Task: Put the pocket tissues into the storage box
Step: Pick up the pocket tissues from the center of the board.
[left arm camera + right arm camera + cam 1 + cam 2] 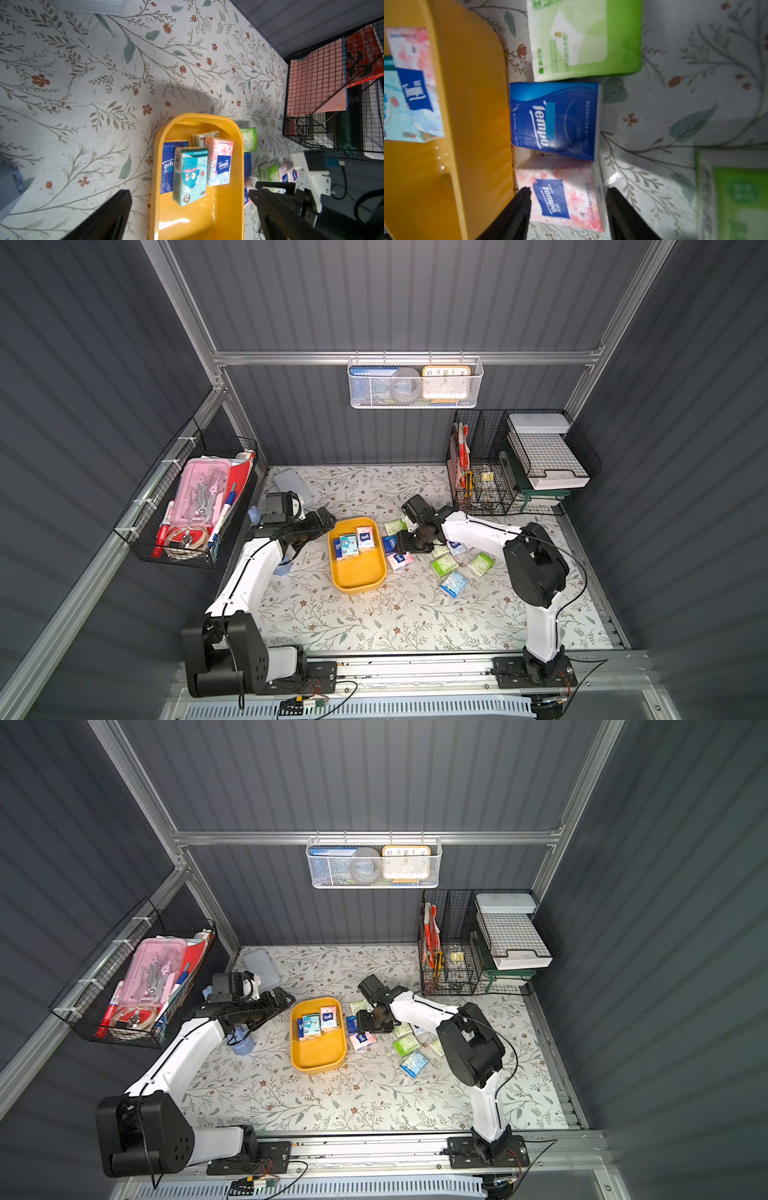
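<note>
Right gripper (568,199) straddles the glossy, blossom-printed pink packet (562,187) beside the storage box (473,104). Clamped? Can't tell. Left gripper (189,193) gapes.

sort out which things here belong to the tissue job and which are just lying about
Job: mustard-yellow storage box; pocket tissues in it; loose packets beside it; right gripper straddling a pink Tempo packet.
Lying about: grey-blue case; black wire basket of stationery; clock; wire desk organiser.
</note>
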